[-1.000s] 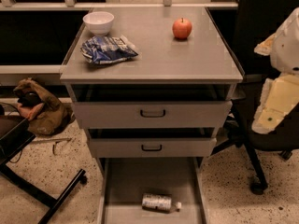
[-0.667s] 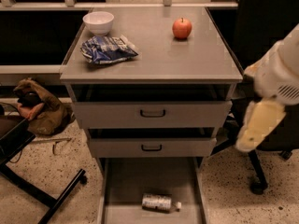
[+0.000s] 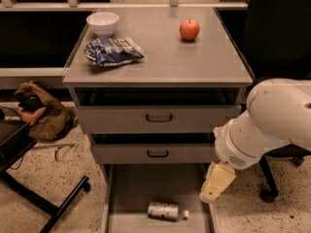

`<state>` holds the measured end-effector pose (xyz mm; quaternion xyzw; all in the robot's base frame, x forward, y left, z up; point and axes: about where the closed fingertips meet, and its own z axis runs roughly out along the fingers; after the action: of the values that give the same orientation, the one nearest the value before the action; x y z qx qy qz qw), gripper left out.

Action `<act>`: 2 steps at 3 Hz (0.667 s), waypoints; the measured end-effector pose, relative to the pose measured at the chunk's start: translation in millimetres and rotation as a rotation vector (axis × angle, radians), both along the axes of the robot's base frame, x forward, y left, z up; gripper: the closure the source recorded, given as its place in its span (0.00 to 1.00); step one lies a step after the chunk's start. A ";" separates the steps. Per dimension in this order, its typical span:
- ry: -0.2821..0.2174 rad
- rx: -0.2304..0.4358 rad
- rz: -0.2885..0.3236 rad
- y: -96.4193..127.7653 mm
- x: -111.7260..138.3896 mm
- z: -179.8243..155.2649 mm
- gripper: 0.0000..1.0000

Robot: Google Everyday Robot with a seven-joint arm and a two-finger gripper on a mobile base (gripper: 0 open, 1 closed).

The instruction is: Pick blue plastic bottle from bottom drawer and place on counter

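Observation:
The blue plastic bottle [image 3: 165, 211] lies on its side on the floor of the open bottom drawer [image 3: 141, 188], with its white cap pointing right. The grey counter [image 3: 160, 62] tops the cabinet above. My gripper [image 3: 216, 182], on the white arm coming in from the right, hangs over the drawer's right wall. It is above and to the right of the bottle and does not touch it. Nothing shows in the gripper.
A white bowl [image 3: 102, 23], a blue-and-white snack bag [image 3: 112, 51] and a red apple [image 3: 189, 29] sit on the counter. Two shut drawer fronts [image 3: 159, 118] sit above the tray. A brown bag [image 3: 41, 115] and a black chair leg [image 3: 48, 198] are at left; a chair base [image 3: 267, 193] is at right.
My arm has swung down and to the left, from beside the cabinet's right side to the open drawer's right wall. The bottle has not moved.

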<state>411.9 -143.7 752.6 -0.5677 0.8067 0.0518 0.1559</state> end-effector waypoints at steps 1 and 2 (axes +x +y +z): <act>0.000 0.000 0.000 0.0 0.1 0.9 0.00; -0.008 0.019 -0.008 1.9 1.1 -2.2 0.00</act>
<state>413.0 -141.8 750.4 -0.5631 0.8078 0.0567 0.1647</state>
